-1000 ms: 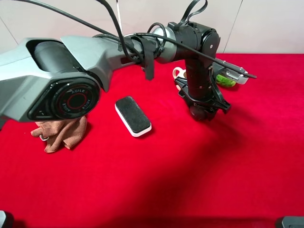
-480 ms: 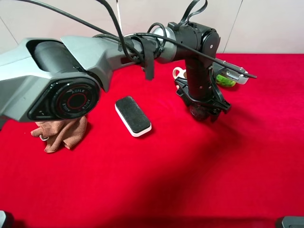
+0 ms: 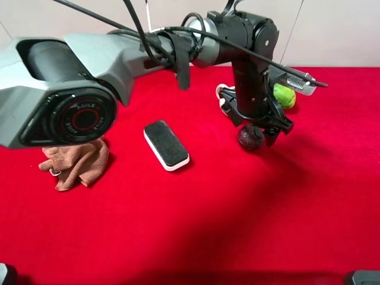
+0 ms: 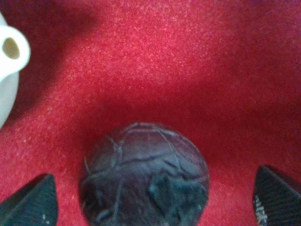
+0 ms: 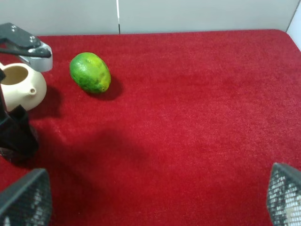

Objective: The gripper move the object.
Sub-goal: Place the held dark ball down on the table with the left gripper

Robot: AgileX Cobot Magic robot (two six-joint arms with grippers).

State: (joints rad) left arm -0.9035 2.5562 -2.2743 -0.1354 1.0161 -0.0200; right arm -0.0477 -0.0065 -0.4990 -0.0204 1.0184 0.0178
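Observation:
The small dark maroon ball (image 3: 250,137) lies on the red cloth, right of the middle. My left gripper (image 3: 257,127) hangs just above it, open, one finger on each side and neither touching. In the left wrist view the ball (image 4: 145,174) fills the space between the two black fingertips (image 4: 28,200), with clear gaps on both sides of the left gripper (image 4: 150,200). My right gripper (image 5: 153,200) is open and empty over bare cloth; it is out of the high view.
A cream teapot (image 3: 223,92) stands just behind the left arm; it also shows in the right wrist view (image 5: 19,87). A green fruit (image 3: 284,95) lies to its right. A black-topped white eraser (image 3: 166,144) and a brown rag (image 3: 74,166) lie to the left.
My left arm has lifted a little. The ball, before half hidden in the gripper, now shows on the cloth below the fingers. The green fruit is less covered.

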